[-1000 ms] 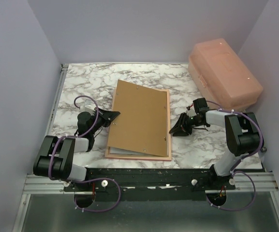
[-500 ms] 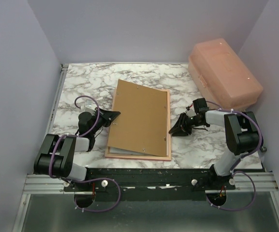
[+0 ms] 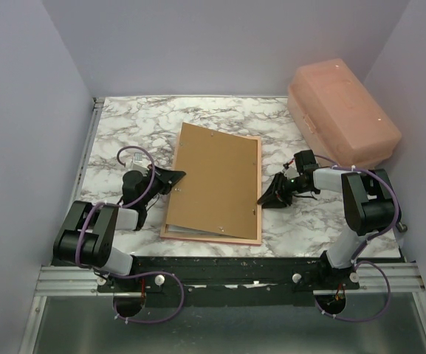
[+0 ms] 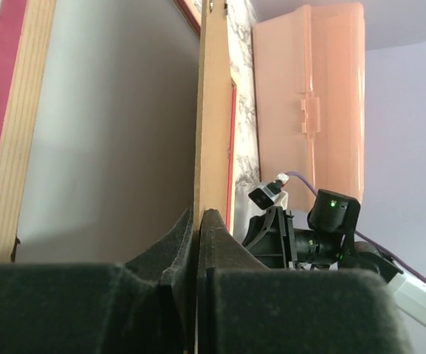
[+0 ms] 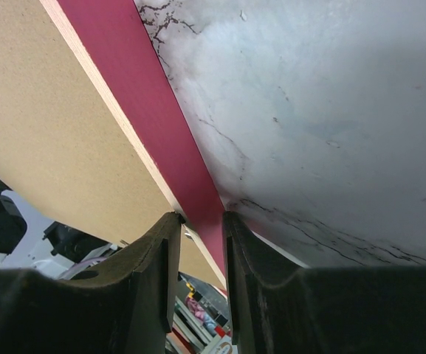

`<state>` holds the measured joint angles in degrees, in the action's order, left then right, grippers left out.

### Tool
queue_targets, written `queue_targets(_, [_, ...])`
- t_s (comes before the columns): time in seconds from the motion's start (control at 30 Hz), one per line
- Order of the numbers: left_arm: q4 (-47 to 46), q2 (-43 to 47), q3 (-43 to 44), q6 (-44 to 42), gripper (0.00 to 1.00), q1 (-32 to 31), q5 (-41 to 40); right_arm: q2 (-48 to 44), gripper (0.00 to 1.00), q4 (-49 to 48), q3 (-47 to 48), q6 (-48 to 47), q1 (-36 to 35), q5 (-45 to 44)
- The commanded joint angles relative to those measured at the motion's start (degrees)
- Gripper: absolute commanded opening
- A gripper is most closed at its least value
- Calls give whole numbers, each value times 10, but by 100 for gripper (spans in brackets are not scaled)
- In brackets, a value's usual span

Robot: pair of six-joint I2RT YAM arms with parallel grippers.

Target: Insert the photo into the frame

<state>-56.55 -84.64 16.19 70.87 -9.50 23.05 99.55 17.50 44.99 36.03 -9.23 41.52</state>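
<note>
While the salmon-pink plastic box at the far right corner of the bench stands with its lid closed, so that what it holds cannot be seen, the other container here is the frame, which lies flat in the middle of the bench with its tan back facing up. Inside its opening there is a pale, smooth grey-white sheet; whether this is the photo with its white back up, I cannot tell, because no printed side is visible. Above it the backing board is tilted, its left side raised and its right side down near the frame's right border. The board is thin, stiff, brown and matt, like pressed fibre. The frame is a narrow rectangle, bright pink on its sides. The bench has a white marble pattern with dark veins, and the box has rounded corners. The left end effector is clenched on the left edge of the backing board. The right end effector is grasping the frame at its right border, one finger on each side of the pink edge. I count one box, one frame, one board, one pale sheet and two arms.
</note>
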Motion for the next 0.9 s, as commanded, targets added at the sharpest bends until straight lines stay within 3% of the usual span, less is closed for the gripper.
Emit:
queue_targets(0.0, [106, 23, 19, -66, 11, -14, 24, 27, 36, 13, -22, -12, -3, -47])
queue_targets(0.07, [161, 34, 34, -91, 20, -15, 26, 27, 36, 13, -22, -13, -3, -47])
queue_targets(0.17, [250, 52, 60, -127, 46, -16, 22, 27, 36, 13, -21, -14, -3, -46])
queue_targets(0.27, [335, 64, 91, -169, 56, -18, 12, 27, 36, 13, -20, -14, -3, -46])
queue_targets(0.47, [458, 61, 154, -235, 66, -29, 4, 29, 35, 12, -19, -14, -3, -46])
queue_targets(0.87, [628, -22, 284, -308, 69, -100, -43, 37, 35, 11, -23, -18, -3, -45])
